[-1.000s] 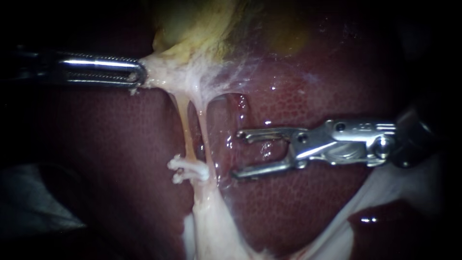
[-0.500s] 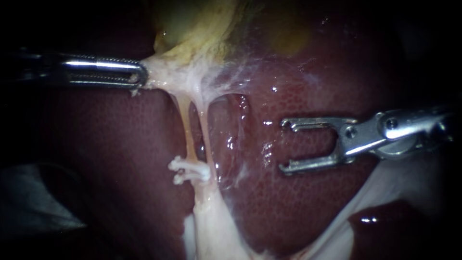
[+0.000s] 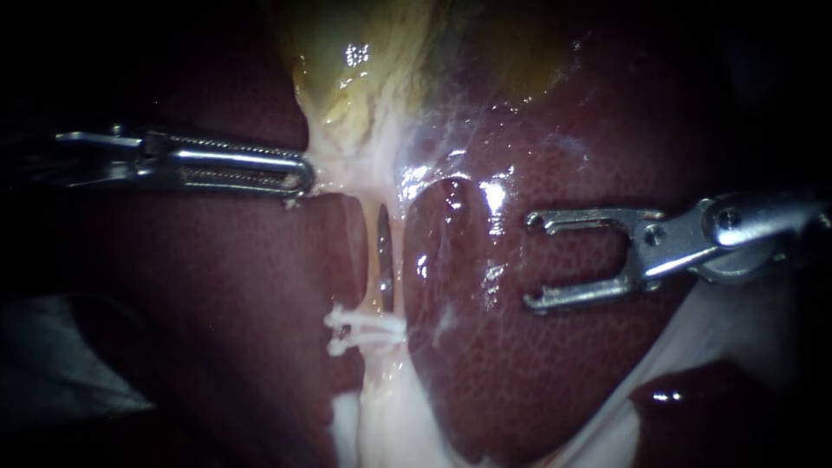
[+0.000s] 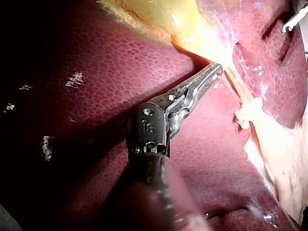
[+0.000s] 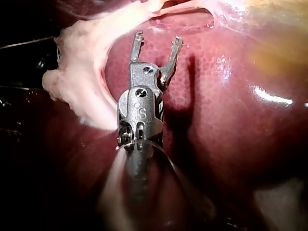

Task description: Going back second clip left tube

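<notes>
My left instrument (image 3: 299, 179) comes in level from the left, its jaws shut on pale tissue (image 3: 347, 178) just below the yellow gallbladder (image 3: 364, 61). From there two thin pale tubes (image 3: 382, 260) run down close together. A white clip (image 3: 364, 331) sits across their lower end; which tube it holds I cannot tell. My right instrument (image 3: 530, 262) hangs over the liver (image 3: 537, 381) well right of the tubes, jaws open and empty. The left wrist view shows the shut jaws (image 4: 216, 72) and the clip (image 4: 248, 115). The right wrist view shows the open jaws (image 5: 159, 39).
A pale fatty band (image 3: 685, 347) runs under my right instrument's shaft; the right wrist view shows it as a lump (image 5: 82, 62) beside the jaws. Wet glints lie on the liver by the tubes. The surroundings are dark.
My right instrument has drawn back to the right, away from the tubes, jaws still open. My left instrument has shifted right with its tissue, bringing the two tubes closer together and the clip rightward.
</notes>
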{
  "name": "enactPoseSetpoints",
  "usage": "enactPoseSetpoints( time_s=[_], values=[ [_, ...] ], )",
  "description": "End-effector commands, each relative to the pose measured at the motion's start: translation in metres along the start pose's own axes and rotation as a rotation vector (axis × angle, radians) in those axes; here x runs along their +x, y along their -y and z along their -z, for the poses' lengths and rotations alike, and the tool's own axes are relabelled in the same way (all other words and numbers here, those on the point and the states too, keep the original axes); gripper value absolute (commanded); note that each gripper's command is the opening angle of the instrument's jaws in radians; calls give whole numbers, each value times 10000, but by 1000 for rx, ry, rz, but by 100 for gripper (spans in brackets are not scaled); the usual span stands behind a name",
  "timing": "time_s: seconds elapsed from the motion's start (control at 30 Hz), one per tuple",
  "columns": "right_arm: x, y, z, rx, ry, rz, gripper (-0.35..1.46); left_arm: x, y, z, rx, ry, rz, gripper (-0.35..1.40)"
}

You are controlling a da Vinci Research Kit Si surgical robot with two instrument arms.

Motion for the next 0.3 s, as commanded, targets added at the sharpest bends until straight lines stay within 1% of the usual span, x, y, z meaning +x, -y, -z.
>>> enactPoseSetpoints(
  time_s=[0.03, 0.23, 0.3],
  values=[
    [0, 0, 0, 0, -1, 0, 50, 0, 0, -1, -3, 0, 2, -35],
    [1, 2, 1, 4, -2, 0, 50, 0, -1, 0, -3, 1, 2, -35],
    [1, 3, 0, 9, -3, 1, 50, 2, 0, 4, -7, 2, 3, -35]
  ],
)
